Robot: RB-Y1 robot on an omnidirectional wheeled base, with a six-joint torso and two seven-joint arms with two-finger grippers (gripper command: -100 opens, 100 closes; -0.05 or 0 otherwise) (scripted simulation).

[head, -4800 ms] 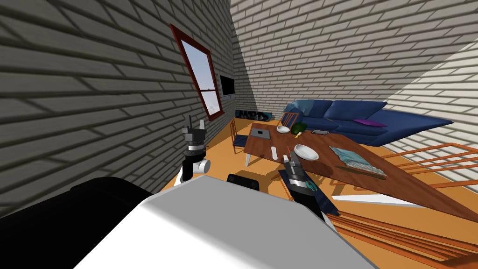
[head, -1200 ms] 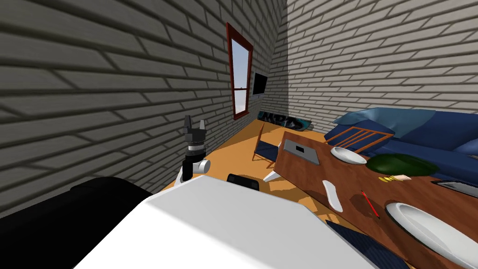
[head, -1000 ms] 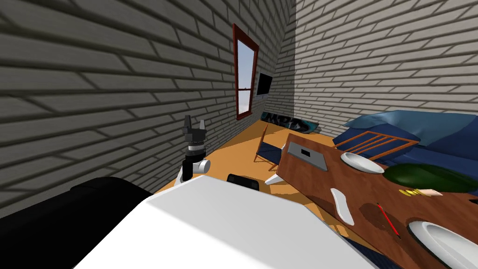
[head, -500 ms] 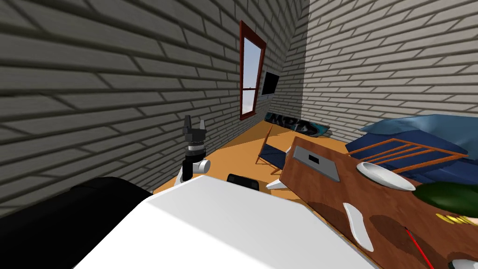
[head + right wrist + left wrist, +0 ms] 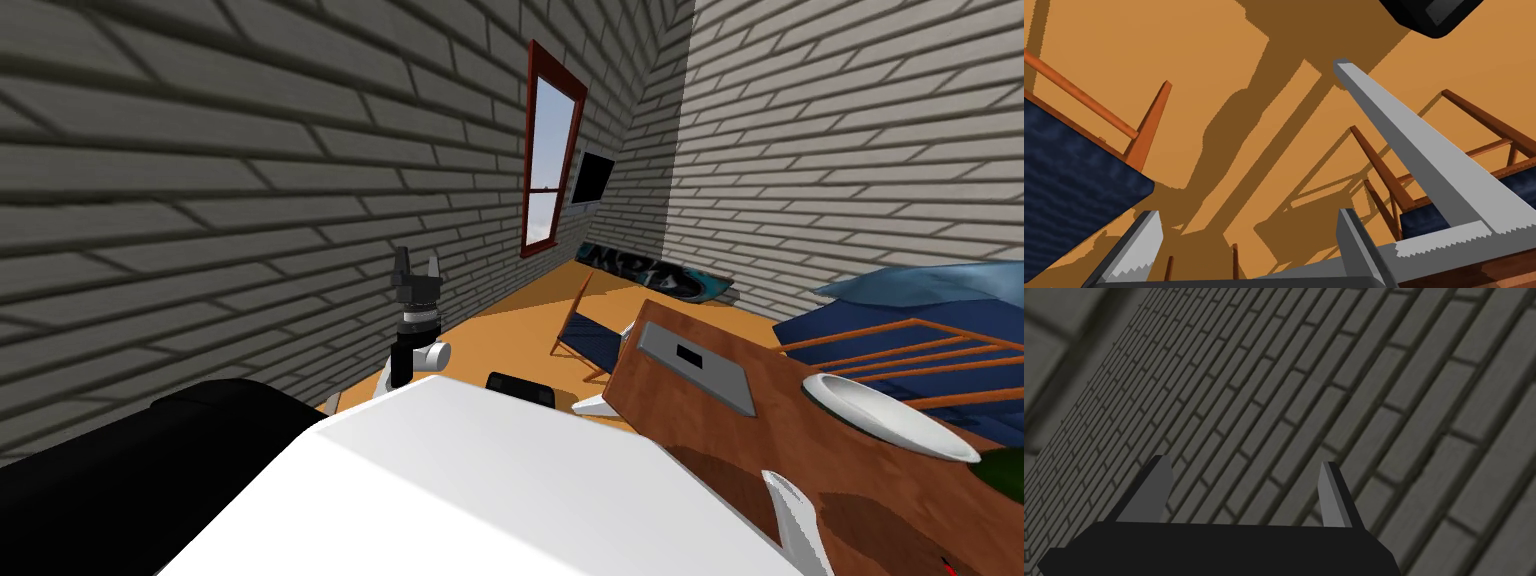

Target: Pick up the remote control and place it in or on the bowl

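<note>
The approach step is underway: the white remote control [image 5: 800, 525] is lying on the desk [image 5: 720, 450] at lower right in the head view, near the bowl [image 5: 880, 420]. The right gripper [image 5: 1249, 250] is hanging wide open over the floor [image 5: 1224, 75], and the left gripper [image 5: 417, 270] is gaping idle. Next, the right one likely needs raising above the remote.

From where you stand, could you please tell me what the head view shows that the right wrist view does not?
Head view's own: the table top carrying the white remote control, the white bowl and a grey slab, plus the window and the left gripper, raised by the brick wall.
Right wrist view's own: the right gripper, fingers open, low over the floor.
Shared: the orange floor, the table's pale leg and a blue-seated wooden chair.
</note>
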